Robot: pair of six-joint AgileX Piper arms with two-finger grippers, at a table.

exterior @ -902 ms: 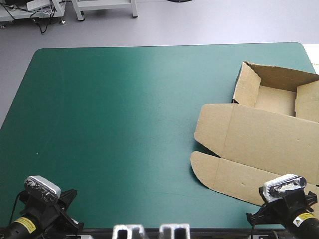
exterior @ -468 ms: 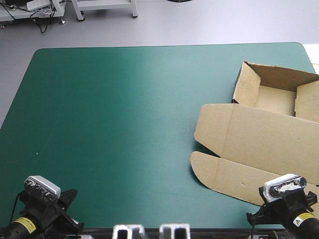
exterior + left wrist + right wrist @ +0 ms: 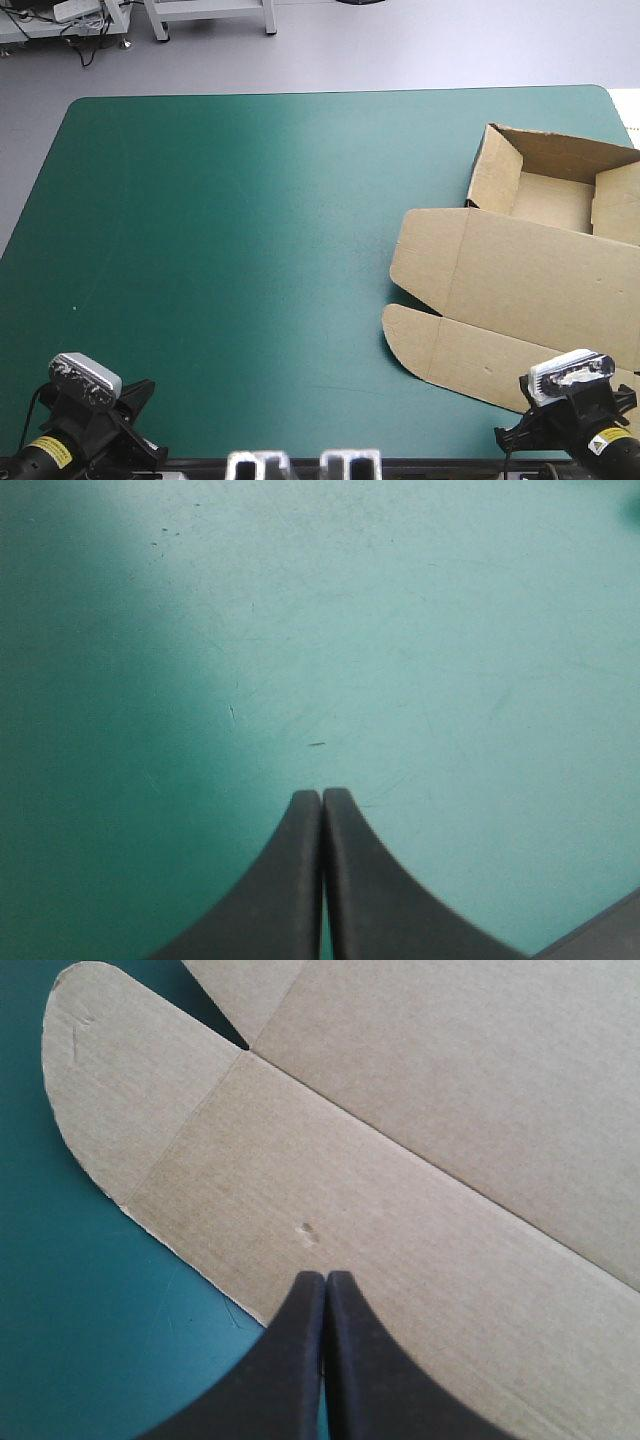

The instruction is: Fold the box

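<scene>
The brown box (image 3: 530, 280) lies at the table's right side as an open tray with raised walls at the far end and its lid spread flat toward the near edge. In the right wrist view the lid's front flap (image 3: 330, 1200) with a rounded tab fills most of the picture. My right gripper (image 3: 326, 1276) is shut, its tip over the flap's near edge, holding nothing. My left gripper (image 3: 321, 795) is shut too, above bare teal-green cover (image 3: 400, 630) at the near left corner. In the high view the fingers of both arms are hidden.
The teal-green table (image 3: 250, 230) stretches bare across its left and middle. The box's right part runs past the picture's edge. A strip of white surface (image 3: 626, 105) adjoins the table's far right corner.
</scene>
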